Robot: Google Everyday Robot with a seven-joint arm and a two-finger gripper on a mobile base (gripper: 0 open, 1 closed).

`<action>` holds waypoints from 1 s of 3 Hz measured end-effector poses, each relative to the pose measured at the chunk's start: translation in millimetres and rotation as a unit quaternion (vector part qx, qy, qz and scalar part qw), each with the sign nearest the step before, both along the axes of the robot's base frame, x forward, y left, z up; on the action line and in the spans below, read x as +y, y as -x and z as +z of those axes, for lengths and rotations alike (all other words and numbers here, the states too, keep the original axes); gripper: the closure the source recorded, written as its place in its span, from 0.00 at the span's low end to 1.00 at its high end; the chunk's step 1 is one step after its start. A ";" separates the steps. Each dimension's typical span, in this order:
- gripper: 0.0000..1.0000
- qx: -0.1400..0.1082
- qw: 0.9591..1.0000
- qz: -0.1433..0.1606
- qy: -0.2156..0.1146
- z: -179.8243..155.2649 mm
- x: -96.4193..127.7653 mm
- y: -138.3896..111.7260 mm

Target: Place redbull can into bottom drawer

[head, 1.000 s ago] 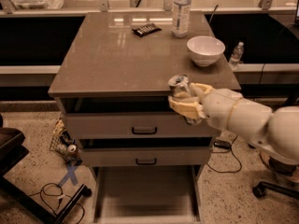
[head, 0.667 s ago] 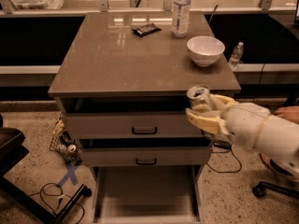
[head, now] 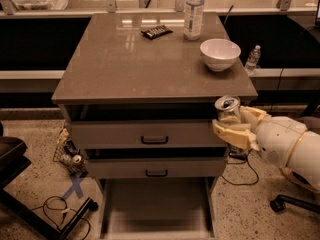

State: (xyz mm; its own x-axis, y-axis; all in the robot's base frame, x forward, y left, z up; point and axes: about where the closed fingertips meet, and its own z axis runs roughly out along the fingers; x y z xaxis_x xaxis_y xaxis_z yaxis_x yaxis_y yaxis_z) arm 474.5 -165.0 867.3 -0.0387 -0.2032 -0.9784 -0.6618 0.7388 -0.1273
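Pickup done: you are holding the redbull can [head: 227,107] clamped in the gripper [head: 232,123], hanging beside the cabinet [head: 150,59], right edge. Outstanding: bottom drawer [head: 156,209] is lying open, awaiting the can.

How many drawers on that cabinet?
3: an upper pale grey drawer with a black handle, a second handled one below it, and the pale grey tray-like bottom drawer pulled out near the floor. The gripper, right of the upper drawer, holds the slim silver redbull can.
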 end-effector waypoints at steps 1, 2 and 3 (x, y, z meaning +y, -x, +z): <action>1.00 0.001 1.000 0.011 -0.020 -22.1 5.0 -1.9; 1.00 -0.012 0.998 0.035 -0.044 -65.8 14.8 4.3; 1.00 -0.028 0.995 0.080 -0.059 -136.4 16.5 12.4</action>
State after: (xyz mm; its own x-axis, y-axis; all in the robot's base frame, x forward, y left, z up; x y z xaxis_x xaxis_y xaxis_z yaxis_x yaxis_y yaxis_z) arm 462.0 -148.5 730.8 0.0395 -0.0870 -0.9954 -0.7669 0.6359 -0.0860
